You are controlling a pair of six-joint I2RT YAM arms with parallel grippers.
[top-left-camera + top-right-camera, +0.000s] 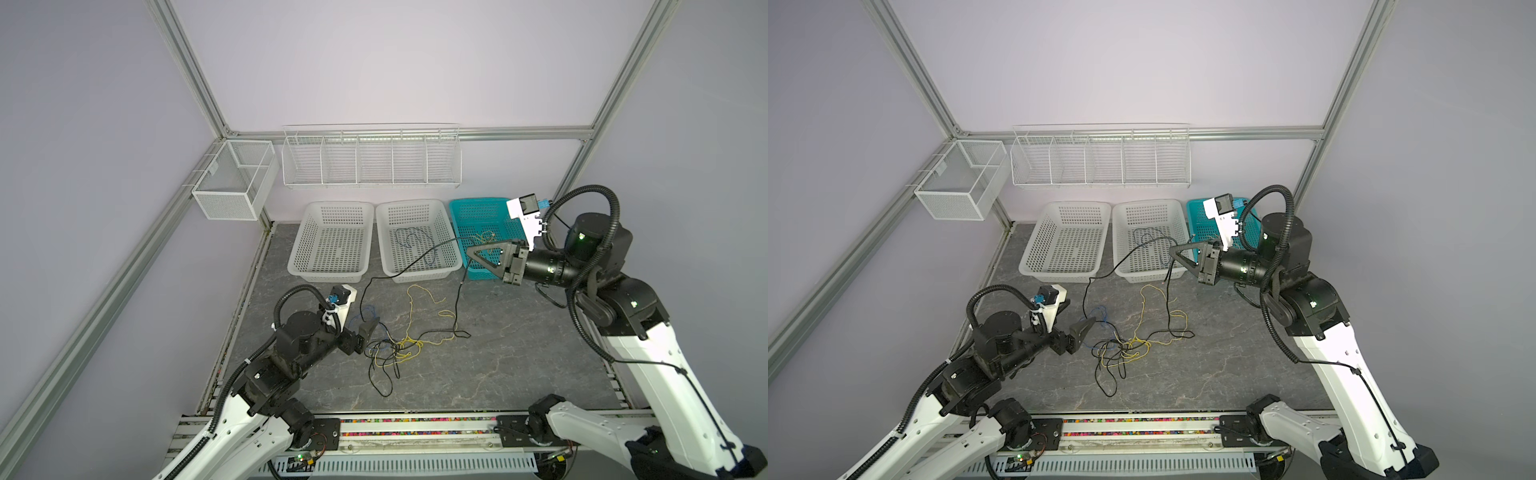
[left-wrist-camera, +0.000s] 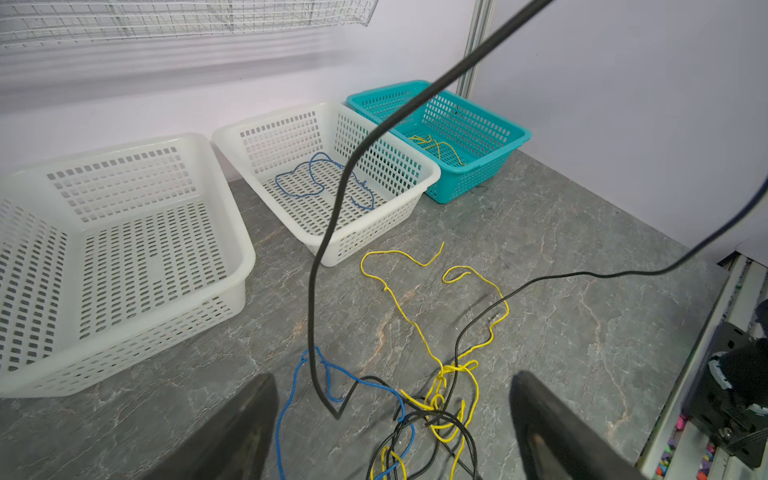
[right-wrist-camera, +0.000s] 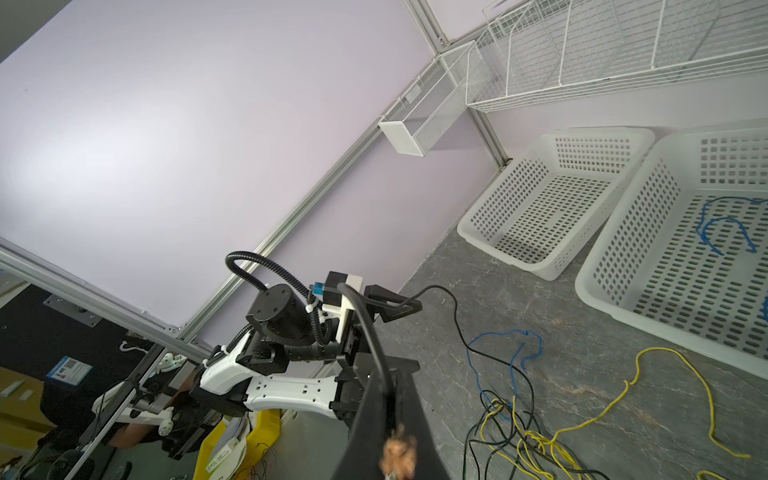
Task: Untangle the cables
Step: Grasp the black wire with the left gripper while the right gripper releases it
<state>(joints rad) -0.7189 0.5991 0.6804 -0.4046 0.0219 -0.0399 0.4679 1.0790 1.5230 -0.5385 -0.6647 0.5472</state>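
The worktop is grey, veined stone, closed in by pale lilac walls and an aluminium frame. On the back wall hangs a white wire rack, with a mesh box at the left corner. Below them three baskets stand in a row. The left white basket holds nothing, the middle white basket holds a blue cable, and the teal basket holds a yellow cable. The tangle of cables, black, blue and yellow, lies on the worktop in front of the baskets. The right gripper is raised over the gap between the middle and teal baskets, pressed together on a black cable. This cable slants down across the middle basket's front corner towards the left, then drops into the knot. The left gripper hangs spread wide at the tangle's left edge, holding nothing. A loose yellow strand runs from the knot towards the baskets.
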